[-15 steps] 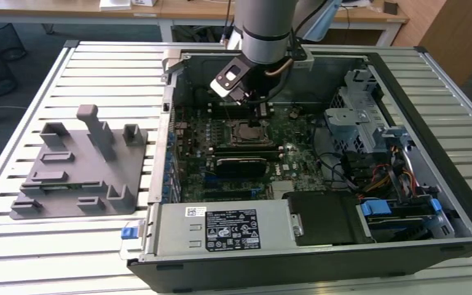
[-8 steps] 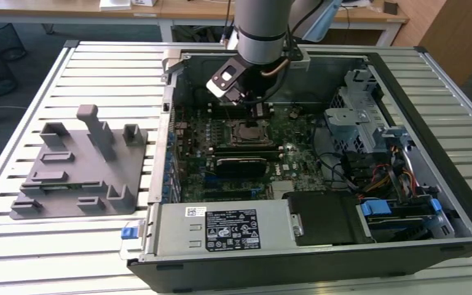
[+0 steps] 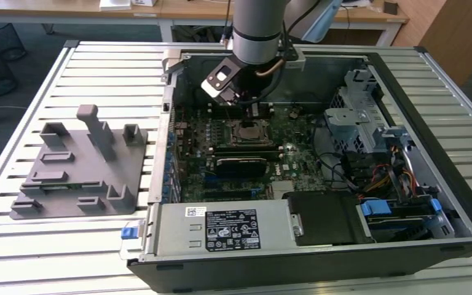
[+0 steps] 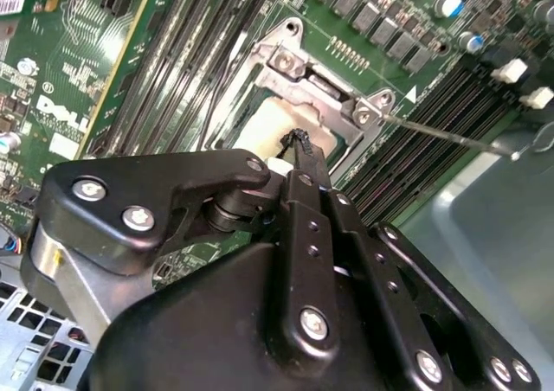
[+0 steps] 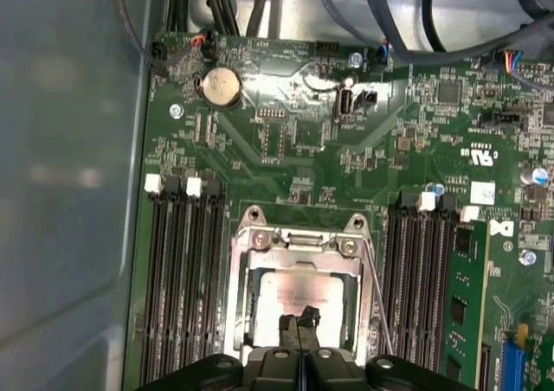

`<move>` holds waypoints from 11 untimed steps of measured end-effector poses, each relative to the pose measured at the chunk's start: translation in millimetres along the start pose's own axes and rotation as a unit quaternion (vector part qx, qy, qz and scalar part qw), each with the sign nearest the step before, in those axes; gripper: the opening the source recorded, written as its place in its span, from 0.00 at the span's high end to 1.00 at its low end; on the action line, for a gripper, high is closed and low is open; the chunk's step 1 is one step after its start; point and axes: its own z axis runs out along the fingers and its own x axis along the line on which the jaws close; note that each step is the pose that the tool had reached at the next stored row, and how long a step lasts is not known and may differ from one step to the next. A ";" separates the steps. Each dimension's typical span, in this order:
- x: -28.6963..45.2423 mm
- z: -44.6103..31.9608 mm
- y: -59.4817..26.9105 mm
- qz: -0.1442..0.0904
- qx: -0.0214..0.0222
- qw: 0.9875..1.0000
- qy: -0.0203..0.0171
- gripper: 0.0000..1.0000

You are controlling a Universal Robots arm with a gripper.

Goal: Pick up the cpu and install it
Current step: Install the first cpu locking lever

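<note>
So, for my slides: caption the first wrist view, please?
Gripper at the cpu lying in the socket, memory slots either side.

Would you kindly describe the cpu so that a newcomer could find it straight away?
Inside the open computer case, find the green motherboard. On it a metal socket frame sits between banks of black memory slots. The cpu is the flat silvery square within that frame, beneath the pincer, pale and smooth beside the dark slots.

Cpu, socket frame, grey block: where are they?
cpu (image 5: 281, 289), first wrist view, its shiny top.
socket frame (image 5: 303, 240), first wrist view, bar between its screws.
grey block (image 3: 72, 167), exterior view, its flat base.
</note>
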 end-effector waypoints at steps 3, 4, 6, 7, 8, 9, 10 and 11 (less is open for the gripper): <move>0.3 -0.1 -4.7 0.000 0.000 1.000 0.000 0.89; 0.4 -0.1 -6.7 0.000 0.000 1.000 0.000 0.89; 0.7 -0.1 -10.5 0.000 0.000 1.000 0.000 0.89; 0.7 -0.1 -11.3 0.000 0.000 1.000 0.000 0.89; 0.7 -0.3 -11.8 0.000 0.000 1.000 0.000 0.89; 0.7 -1.7 -11.9 0.000 0.000 1.000 0.000 0.89; 0.7 -5.3 -11.9 0.000 0.000 1.000 0.000 0.89; 0.8 -9.6 -11.9 0.000 -0.001 1.000 0.000 0.89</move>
